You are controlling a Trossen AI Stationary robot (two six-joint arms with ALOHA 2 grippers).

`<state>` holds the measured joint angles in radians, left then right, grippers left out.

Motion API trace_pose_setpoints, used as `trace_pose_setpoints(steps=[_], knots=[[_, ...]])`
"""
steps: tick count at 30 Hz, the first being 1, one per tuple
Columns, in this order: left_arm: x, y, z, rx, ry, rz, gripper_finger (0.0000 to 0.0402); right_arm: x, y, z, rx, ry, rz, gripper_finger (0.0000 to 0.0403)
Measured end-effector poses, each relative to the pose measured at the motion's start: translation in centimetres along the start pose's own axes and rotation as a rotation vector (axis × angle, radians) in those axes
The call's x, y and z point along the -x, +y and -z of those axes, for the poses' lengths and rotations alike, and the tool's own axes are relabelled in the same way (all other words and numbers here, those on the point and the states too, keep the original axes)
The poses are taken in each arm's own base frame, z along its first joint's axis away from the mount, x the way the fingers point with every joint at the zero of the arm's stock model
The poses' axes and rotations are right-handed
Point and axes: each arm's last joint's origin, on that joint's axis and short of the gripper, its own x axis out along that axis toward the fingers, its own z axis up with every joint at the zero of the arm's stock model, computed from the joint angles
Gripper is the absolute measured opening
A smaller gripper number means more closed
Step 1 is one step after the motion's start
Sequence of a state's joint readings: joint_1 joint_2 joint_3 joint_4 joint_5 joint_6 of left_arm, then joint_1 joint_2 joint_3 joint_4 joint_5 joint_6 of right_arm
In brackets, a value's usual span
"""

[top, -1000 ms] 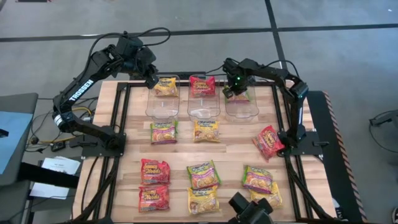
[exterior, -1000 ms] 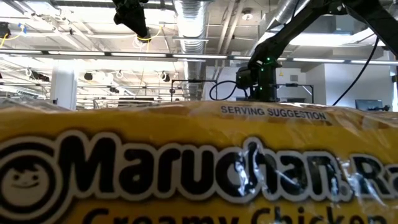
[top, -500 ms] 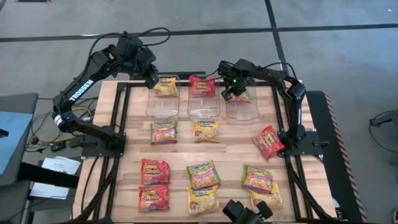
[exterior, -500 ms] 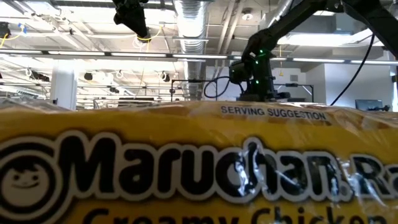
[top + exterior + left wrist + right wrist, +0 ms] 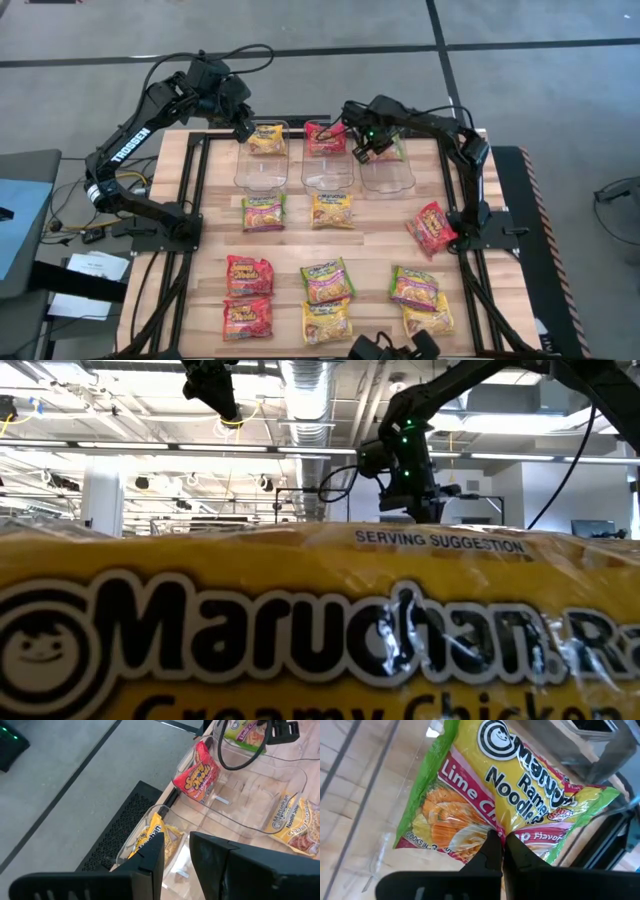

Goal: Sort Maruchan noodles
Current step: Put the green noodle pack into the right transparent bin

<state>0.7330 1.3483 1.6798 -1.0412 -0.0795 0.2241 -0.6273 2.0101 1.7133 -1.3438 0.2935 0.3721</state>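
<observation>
Over on the left, the left end effector [image 5: 243, 128] hangs high above the far end of the left bin [image 5: 262, 168], its fingers [image 5: 150, 857] set narrow with a slim gap and nothing between them. A yellow packet [image 5: 266, 139] lies in that bin's far end, well below the end effector.

The middle bin [image 5: 327, 172] sits just right of the left bin, and a red packet [image 5: 325, 138] rests at its far end.

Right of the middle bin is the right bin [image 5: 388, 176], and here the right end effector [image 5: 364, 148] hovers over the bin's far left corner, its fingers [image 5: 492, 851] pressed together, pinching the edge of a green-edged lime packet [image 5: 495, 795]. The packet hangs over the far part of the right bin, tilted.

On the table [image 5: 375, 235], nearer than the bins: a green-edged packet [image 5: 263, 213] just in front of the left bin, a yellow one [image 5: 331, 210] just in front of the middle bin, and a red one [image 5: 432, 228] well right of that, near the right arm's base.

Nearer still from the bins, two red packets [image 5: 248, 276] stack at the left, then a green-edged one [image 5: 328, 281] with a yellow one [image 5: 327, 321] in front of it, then another green-edged packet [image 5: 414, 288] overlapping a yellow one [image 5: 430, 318].

From table height, one yellow packet [image 5: 300, 630] fills the lower half of the view.
</observation>
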Motion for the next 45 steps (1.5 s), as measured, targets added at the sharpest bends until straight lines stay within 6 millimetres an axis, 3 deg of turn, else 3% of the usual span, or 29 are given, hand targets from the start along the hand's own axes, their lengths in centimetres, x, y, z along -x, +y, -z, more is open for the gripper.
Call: trace_pose_setpoints(steps=[9, 14, 29, 38, 45], knots=[[0.0, 0.0, 0.0, -0.001, 0.000, 0.000, 0.0080, 1.5, -0.6, -0.1, -0.038, -0.014, 0.052, 0.0006], [0.0, 0.0, 0.0, 0.000, 0.000, 0.000, 0.0080, 2.1, -0.3, -1.0, -0.069, -0.129, 0.062, 0.0006], [0.0, 0.0, 0.0, -0.001, 0.000, 0.000, 0.0080, 1.0, -2.3, -2.9, -0.140, -0.192, 0.014, 0.0007], [0.0, 0.0, 0.0, -0.008, 0.002, -0.007, 0.0080, -0.6, -1.9, -2.7, -0.136, -0.171, 0.009, 0.0007], [0.0, 0.0, 0.0, -0.012, 0.003, -0.014, 0.0080, -0.6, -1.9, -2.8, -0.143, -0.187, 0.005, 0.0051]])
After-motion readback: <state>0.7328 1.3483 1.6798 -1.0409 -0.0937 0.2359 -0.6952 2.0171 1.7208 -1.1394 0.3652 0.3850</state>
